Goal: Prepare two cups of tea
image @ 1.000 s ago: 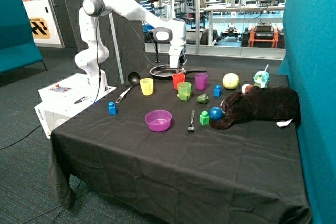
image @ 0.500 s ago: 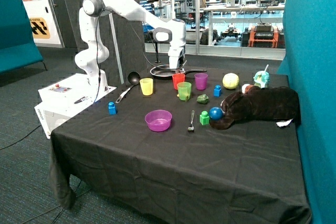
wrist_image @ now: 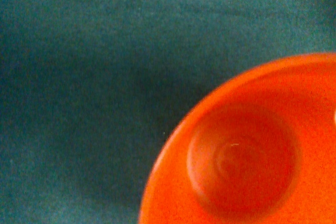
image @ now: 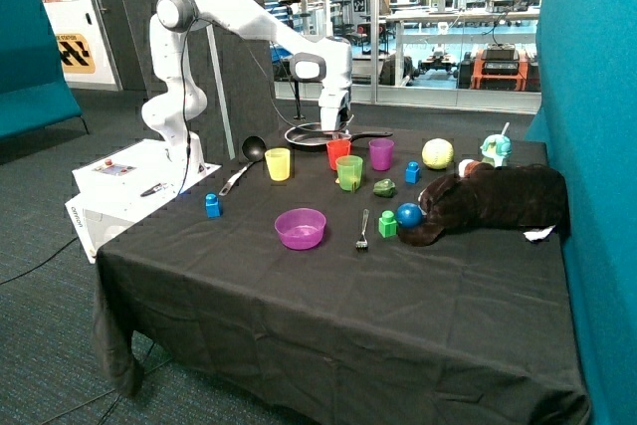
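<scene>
My gripper (image: 334,130) hangs just above the red cup (image: 338,152), close to the black frying pan (image: 317,134). The wrist view looks straight down into the red cup (wrist_image: 247,156); its bottom is bare, and a tiny white speck shows at the picture's edge. A green cup (image: 349,172), a purple cup (image: 381,154) and a yellow cup (image: 278,164) stand around it. No tea bag can be made out in either view.
A black ladle (image: 245,160) lies beside the yellow cup. A pink bowl (image: 301,228), a fork (image: 363,229), blue blocks (image: 212,206), a green block (image: 387,224), a blue ball (image: 409,214), a yellow ball (image: 437,153) and a brown plush toy (image: 493,201) lie on the black tablecloth.
The wrist has stayed over the red cup; nothing on the table has moved.
</scene>
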Motion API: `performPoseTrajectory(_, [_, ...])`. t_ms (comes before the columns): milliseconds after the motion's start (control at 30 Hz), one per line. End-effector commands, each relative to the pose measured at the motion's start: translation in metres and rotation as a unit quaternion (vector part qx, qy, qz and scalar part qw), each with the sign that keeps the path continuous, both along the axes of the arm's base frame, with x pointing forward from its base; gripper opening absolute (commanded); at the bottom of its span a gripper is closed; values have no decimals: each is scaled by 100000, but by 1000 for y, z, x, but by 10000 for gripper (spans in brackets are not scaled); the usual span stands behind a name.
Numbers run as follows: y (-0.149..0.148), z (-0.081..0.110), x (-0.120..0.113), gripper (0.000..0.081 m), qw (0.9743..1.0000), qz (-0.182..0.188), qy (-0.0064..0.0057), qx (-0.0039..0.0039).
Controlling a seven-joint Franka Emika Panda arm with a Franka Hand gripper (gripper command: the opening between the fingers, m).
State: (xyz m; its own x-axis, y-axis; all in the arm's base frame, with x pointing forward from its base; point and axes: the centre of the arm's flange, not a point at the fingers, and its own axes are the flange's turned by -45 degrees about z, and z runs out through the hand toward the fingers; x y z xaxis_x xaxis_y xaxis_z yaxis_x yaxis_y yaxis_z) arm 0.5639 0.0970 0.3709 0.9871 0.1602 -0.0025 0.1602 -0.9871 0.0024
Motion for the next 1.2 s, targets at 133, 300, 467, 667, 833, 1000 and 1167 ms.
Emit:
performPoseTrajectory(133, [3, -1, 5, 579, 100000, 168, -102, 139])
performPoseTrajectory(300, [3, 0, 5, 623, 100000, -21, -103, 139])
performPoseTrajectory(467, [4, 0, 5, 648, 100000, -41, -103, 139])
performPoseTrajectory(667, [6, 1, 3, 679, 100000, -26, -103, 139])
performPoseTrajectory(833, [6, 1, 1, 687, 100000, -43, -103, 139])
performPoseTrajectory(1000, [5, 3, -1, 700, 100000, 16, -102, 139])
performPoseTrajectory(1167, [4, 3, -2, 701, 100000, -14, -103, 139])
